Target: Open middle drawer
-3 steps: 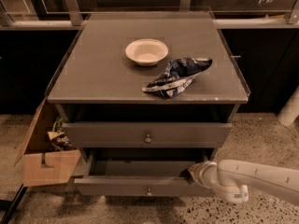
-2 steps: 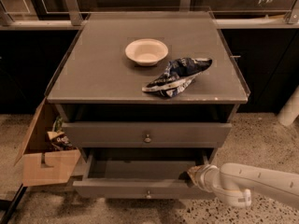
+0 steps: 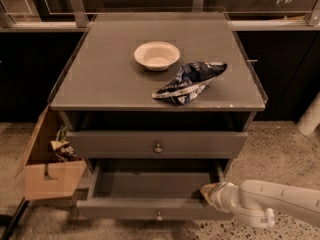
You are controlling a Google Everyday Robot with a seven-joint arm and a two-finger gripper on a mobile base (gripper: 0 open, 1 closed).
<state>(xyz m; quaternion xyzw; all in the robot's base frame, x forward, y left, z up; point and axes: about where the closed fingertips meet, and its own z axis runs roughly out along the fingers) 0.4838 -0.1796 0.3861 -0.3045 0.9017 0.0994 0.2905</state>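
The middle drawer is the lower grey drawer in view. It stands pulled out toward me, with its bare inside showing and a small round knob at the centre of its front. My gripper is at the drawer's right front corner, just inside the front panel, on the end of my white arm, which comes in from the right. The grey drawer above it has its own knob and sits far less far out.
On the cabinet top stand a white bowl and a blue patterned snack bag. An open cardboard box with litter stands on the floor at the cabinet's left. A white post is at the right edge.
The middle drawer has slid further out toward me, and my gripper and arm have drawn back with it. The things on the top have not moved.
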